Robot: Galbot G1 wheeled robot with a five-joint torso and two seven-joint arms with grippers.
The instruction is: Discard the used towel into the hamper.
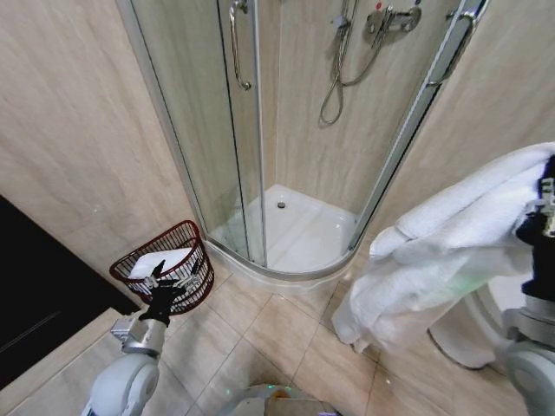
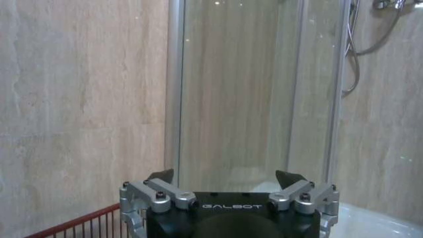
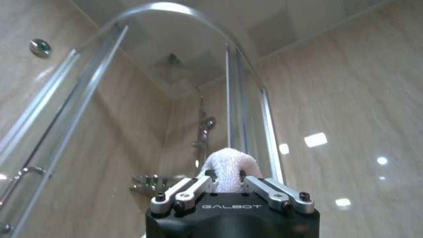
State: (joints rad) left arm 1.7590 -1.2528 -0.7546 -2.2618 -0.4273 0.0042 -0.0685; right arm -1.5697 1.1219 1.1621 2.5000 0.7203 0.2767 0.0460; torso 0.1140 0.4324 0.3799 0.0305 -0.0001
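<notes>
The white towel (image 1: 442,251) hangs in thick folds at the right, well above the floor, with my right gripper (image 1: 545,206) shut on its upper end. In the right wrist view a bunch of the towel (image 3: 228,166) is pinched in my right gripper (image 3: 227,176). The hamper (image 1: 186,238), a reddish-brown open-weave basket, stands on the floor at the left against the wall and holds a white cloth (image 1: 159,262). My left gripper (image 1: 165,279) hovers low at the hamper's near side; it (image 2: 226,177) stands open and empty, the hamper's rim (image 2: 86,225) beside it.
A curved glass shower enclosure (image 1: 230,130) with a white tray (image 1: 299,230) fills the middle, just right of the hamper. A dark panel (image 1: 35,295) stands at the far left. A white rounded fixture (image 1: 473,342) sits under the towel. Tiled floor (image 1: 277,334) lies between.
</notes>
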